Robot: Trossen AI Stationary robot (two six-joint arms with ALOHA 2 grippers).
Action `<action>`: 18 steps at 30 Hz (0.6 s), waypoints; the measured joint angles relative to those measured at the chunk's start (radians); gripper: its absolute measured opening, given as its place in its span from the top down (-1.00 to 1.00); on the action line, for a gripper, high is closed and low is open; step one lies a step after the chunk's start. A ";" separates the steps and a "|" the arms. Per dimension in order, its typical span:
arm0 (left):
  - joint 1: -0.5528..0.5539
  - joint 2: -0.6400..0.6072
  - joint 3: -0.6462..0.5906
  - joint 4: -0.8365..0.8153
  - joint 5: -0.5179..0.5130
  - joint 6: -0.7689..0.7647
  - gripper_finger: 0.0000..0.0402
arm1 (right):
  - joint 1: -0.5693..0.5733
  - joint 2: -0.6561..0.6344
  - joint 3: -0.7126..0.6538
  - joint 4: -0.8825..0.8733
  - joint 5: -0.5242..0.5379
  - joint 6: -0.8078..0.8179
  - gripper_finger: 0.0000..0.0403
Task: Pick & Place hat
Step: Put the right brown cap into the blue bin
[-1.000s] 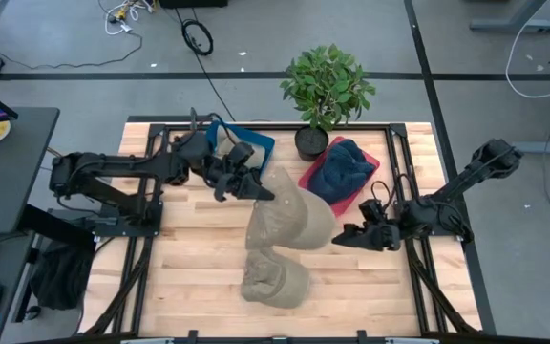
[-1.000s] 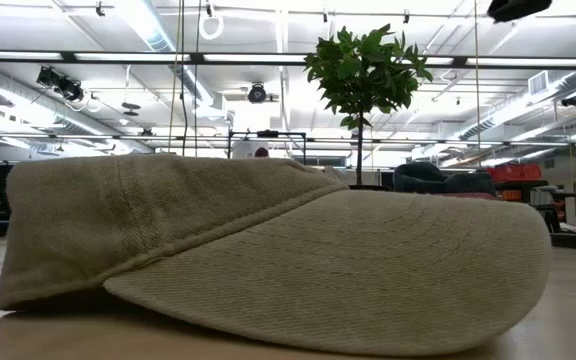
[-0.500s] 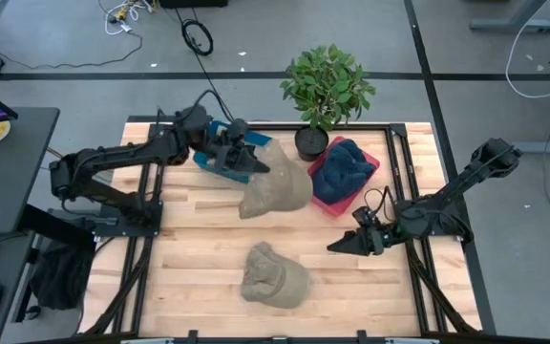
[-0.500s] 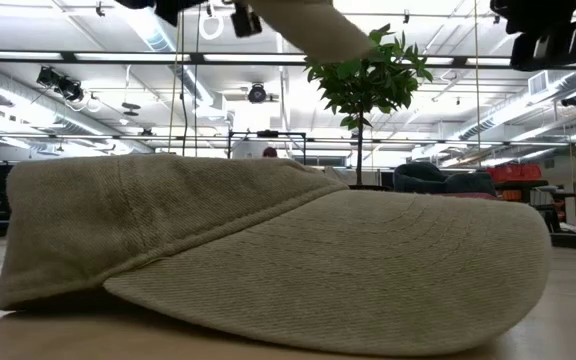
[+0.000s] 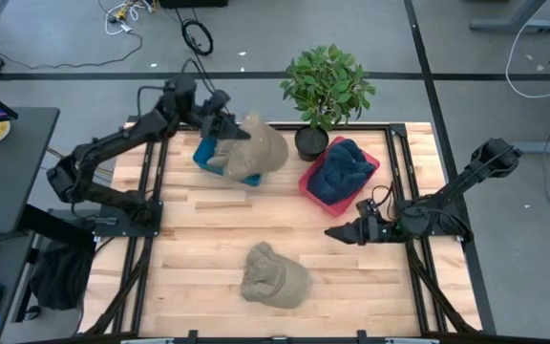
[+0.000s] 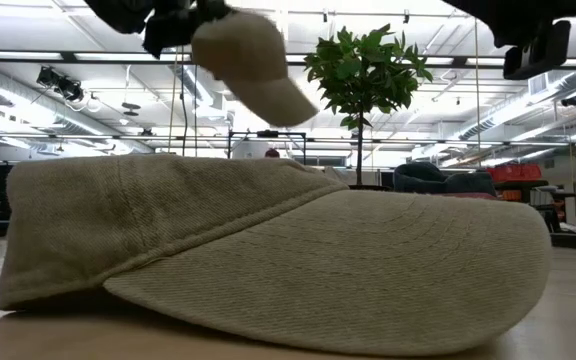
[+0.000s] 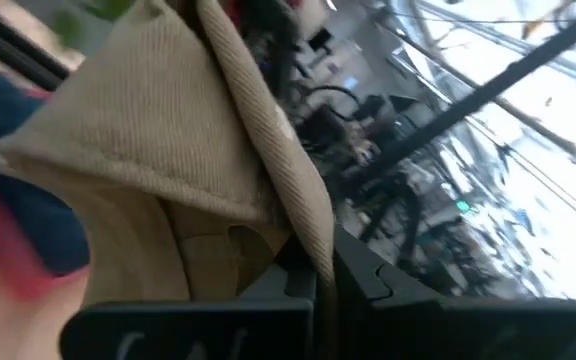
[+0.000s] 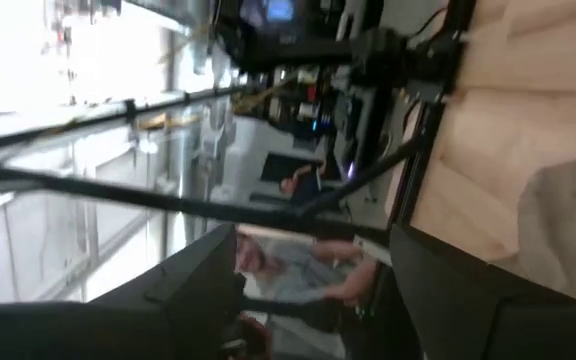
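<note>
Carrying a tan hat point(image 5: 253, 145), the left gripper point(image 5: 220, 125) has been swung to the table's far-left corner, fingers clamped on the fabric, so the hat is now held right over the blue bin point(image 5: 220, 162); drop-off looks close. The right gripper point(image 5: 344, 232) is parked open near the right edge. A second hat point(image 5: 274, 275) is left by the near edge. Wood-slat table point(image 5: 189, 248), plant point(image 5: 326, 88) at the far edge, open workshop behind.

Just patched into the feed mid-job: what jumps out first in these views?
The left gripper holds a tan hat in the air above the blue bin at the table's far left. A second tan hat lies near the front edge, filling the low view, while the right gripper hangs open at the right.
</note>
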State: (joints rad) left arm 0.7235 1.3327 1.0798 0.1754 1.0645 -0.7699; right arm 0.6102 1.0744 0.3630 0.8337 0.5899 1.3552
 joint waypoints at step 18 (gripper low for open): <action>0.304 0.008 -0.018 -0.445 0.131 0.521 0.97 | -0.121 0.006 0.160 -0.190 0.177 -0.032 -0.33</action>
State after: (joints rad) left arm 1.0275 1.3404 1.0621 -0.2696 1.1954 -0.2493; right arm 0.4891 1.0808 0.5233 0.6441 0.7668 1.3228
